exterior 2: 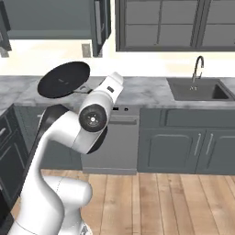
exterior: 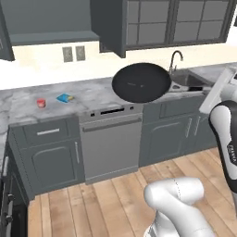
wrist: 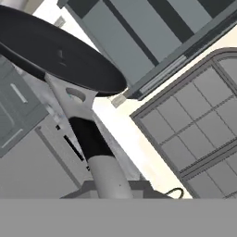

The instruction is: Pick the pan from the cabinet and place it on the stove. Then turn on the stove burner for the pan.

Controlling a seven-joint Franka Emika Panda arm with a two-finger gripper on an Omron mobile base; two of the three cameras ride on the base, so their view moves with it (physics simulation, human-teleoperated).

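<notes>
A: Where do we see the pan [exterior: 141,82] now?

B: We see it held up in the air, clear of the table [exterior: 88,95], hanging over the stretch between the dishwasher [exterior: 111,141] and the sink [exterior: 190,79]. From the right base view the pan [exterior 2: 63,79] sits above the table's left end, out in front of the arm.

A: And the pincer?

B: We count it as clamped on the pan's handle [wrist: 95,143]. In the hand view the handle runs up from the bottom edge to the dark round pan [wrist: 55,53], which is tilted across the top left. The fingertips themselves are hidden from us there, so we judge the grip from the handle's place and the pan hanging free.

A: What of the cabinet [exterior: 109,23]?

B: We see its door standing open above the table, to the left of the glass-front cupboards [exterior: 178,21]. In the hand view the open door's edge and silver bar handle [wrist: 162,74] lie just beyond the pan.

A: Anything else on the table?

B: We note 2 small things near its left end: a red cup [exterior: 41,102] and a blue sponge [exterior: 65,97], near each other but apart. The faucet [exterior: 175,59] stands behind the sink.
</notes>
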